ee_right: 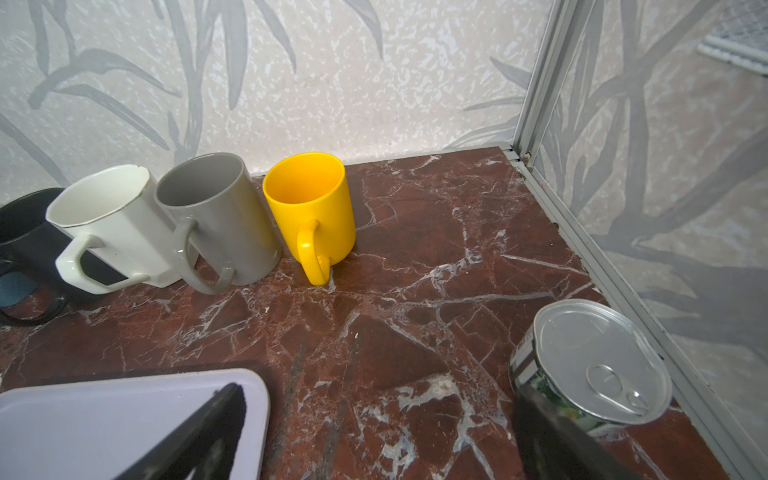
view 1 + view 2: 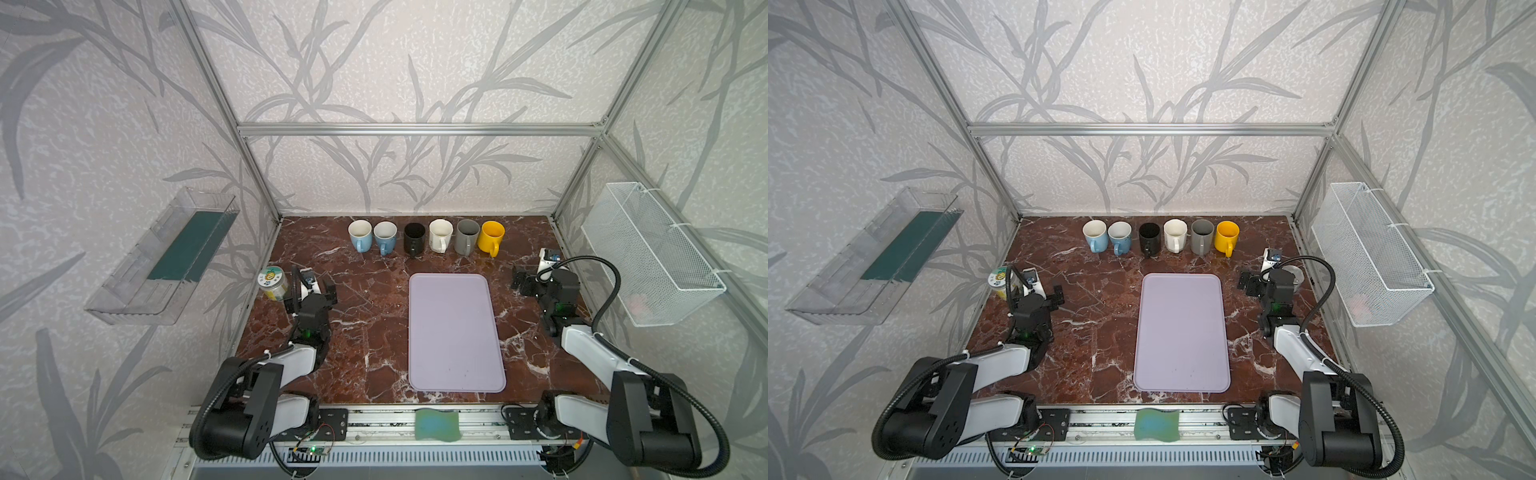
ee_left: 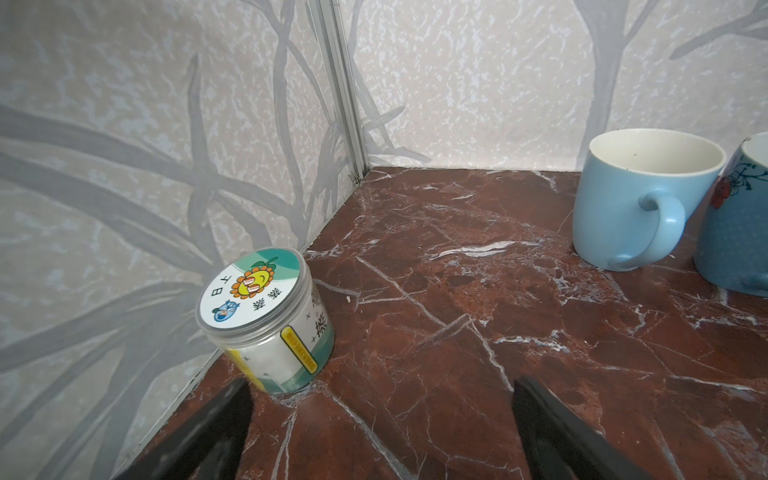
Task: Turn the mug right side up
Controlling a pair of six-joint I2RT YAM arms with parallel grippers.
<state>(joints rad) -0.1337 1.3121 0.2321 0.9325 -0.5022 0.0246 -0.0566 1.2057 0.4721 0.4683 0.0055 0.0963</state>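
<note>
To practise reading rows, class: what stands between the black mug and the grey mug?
The white mug, mouth up, stands between them. It shows in both top views and in the right wrist view.

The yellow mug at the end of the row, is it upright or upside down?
Upright. The yellow mug stands on its base on the marble table, and its open mouth faces up, showing the inside.

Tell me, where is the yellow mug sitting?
In both top views the yellow mug stands upright by the back wall, last on the right in the row, right beside the gray mug.
</note>
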